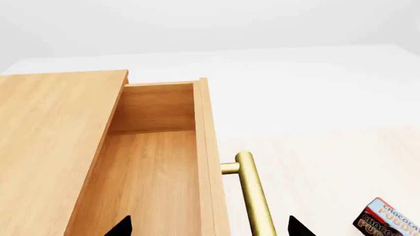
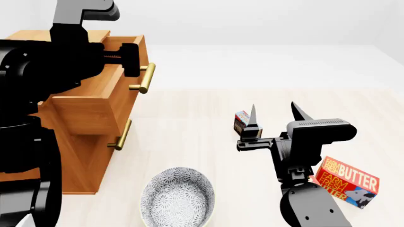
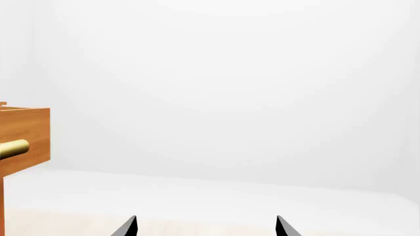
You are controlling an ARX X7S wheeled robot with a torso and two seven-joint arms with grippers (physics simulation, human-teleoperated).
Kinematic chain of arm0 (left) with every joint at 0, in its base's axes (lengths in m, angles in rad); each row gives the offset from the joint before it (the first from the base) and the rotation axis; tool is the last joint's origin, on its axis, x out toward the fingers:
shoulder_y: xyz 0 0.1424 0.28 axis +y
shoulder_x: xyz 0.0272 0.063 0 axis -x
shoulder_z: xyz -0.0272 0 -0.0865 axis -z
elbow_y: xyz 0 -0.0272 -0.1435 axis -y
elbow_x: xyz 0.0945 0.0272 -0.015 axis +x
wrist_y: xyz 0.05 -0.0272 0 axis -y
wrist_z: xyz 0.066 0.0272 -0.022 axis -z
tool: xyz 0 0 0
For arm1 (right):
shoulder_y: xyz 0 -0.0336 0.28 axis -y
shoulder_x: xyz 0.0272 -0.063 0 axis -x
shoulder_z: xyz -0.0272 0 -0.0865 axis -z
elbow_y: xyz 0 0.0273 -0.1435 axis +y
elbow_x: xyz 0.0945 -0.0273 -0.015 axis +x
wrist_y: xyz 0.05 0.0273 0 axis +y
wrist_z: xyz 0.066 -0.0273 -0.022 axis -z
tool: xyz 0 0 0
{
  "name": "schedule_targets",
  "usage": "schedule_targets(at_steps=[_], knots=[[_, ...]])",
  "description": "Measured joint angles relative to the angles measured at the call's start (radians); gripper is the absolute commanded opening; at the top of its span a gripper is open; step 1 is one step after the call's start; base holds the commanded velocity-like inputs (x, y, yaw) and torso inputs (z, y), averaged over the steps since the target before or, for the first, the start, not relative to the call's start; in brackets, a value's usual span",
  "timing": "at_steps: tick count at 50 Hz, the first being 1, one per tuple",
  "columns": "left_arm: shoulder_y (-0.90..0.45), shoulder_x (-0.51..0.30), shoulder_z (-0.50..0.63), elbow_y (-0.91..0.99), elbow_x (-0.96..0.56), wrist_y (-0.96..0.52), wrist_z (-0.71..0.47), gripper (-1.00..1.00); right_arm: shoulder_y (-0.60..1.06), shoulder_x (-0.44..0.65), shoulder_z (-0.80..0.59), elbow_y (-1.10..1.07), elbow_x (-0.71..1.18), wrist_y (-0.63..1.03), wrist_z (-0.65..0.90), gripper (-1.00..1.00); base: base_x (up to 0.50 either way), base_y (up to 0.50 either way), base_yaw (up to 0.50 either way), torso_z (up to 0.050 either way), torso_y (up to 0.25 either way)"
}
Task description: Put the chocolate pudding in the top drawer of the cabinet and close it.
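- Both sets of jaws stood apart and held nothing. The right gripper (image 2: pixel 275 115) pointed its two dark fingertips (image 2: pixel 253 115) upward over the pale floor (image 2: pixel 189 123), with a wide gap between them. In the right wrist view the same tips (image 3: pixel 127 227) showed at the frame's edge, spread, with nothing between them.
- The left gripper (image 1: pixel 208 227) hovered over the open top drawer (image 1: pixel 151 167); only its two black tips (image 1: pixel 121 227) showed in the left wrist view, one over the drawer's inside and the other outside the front panel, straddling the brass bar handle (image 1: pixel 253 191) without touching it.
- In the head view the left arm hid much of the cabinet (image 2: pixel 88 123), and its gripper sat at the drawer's front edge.
- The top drawer was pulled out, its wooden floor bare as far as could be seen.
- The lower drawer (image 2: pixel 88 153) looked shut, its handle (image 2: pixel 121 135) standing out from the front.
- The chocolate pudding (image 2: pixel 241 122) lay on the floor, well apart from the cabinet, just behind the right gripper's left fingertip in the head view. Contact could not be judged.
- A patterned grey bowl (image 2: pixel 177 198) stood on the floor near the cabinet's front corner.
- A red-orange butter box (image 2: pixel 346 182) lay beside the right arm's base.
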Motion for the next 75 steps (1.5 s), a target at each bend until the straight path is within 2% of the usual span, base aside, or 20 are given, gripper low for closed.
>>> schedule_targets(at_steps=[21,43,75], knots=[[-0.033,0.031,-0.039,-0.131,-0.035,-0.065,0.006,1.00,0.000,0.008,-0.006,0.006,0.006,-0.005,0.008,1.00,0.00,0.00,0.00,0.000,0.000],[-0.031,0.023,-0.010,-0.132,-0.109,-0.120,0.021,1.00,0.001,0.016,-0.013,0.007,0.012,-0.008,0.017,1.00,0.00,0.00,0.00,0.000,0.000],[-0.042,0.004,0.021,-0.158,-0.287,-0.118,-0.043,1.00,0.004,0.024,-0.026,0.014,0.021,-0.014,0.026,1.00,0.00,0.00,0.00,0.000,0.000]])
